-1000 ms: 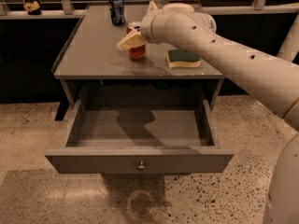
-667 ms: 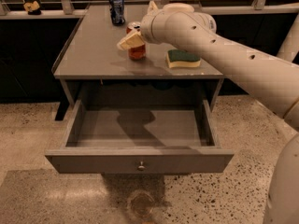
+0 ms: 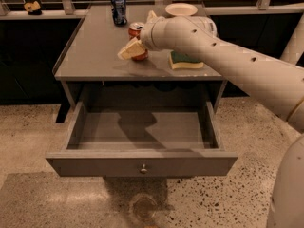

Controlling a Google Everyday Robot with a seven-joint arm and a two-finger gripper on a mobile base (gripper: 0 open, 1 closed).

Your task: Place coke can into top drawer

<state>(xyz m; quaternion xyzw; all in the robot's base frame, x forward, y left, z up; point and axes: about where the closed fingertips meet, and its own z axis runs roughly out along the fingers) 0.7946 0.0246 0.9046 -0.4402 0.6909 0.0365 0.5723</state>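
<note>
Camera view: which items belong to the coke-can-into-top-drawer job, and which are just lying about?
Job:
coke can, standing on the table
pincer, at the can
top drawer, pulled open

Lying about, all on the table:
dark blue can, back edge
white plate, back edge
sponge, green over yellow, right of the coke can

One each: coke can [image 3: 137, 29] (at the gripper), blue can [image 3: 118, 8], sponge [image 3: 185, 61], plate [image 3: 181, 9].

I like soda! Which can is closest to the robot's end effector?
The red can, right at the end effector near the middle of the tabletop. The dark blue can stands farther back, by itself, near the rear edge.
</note>
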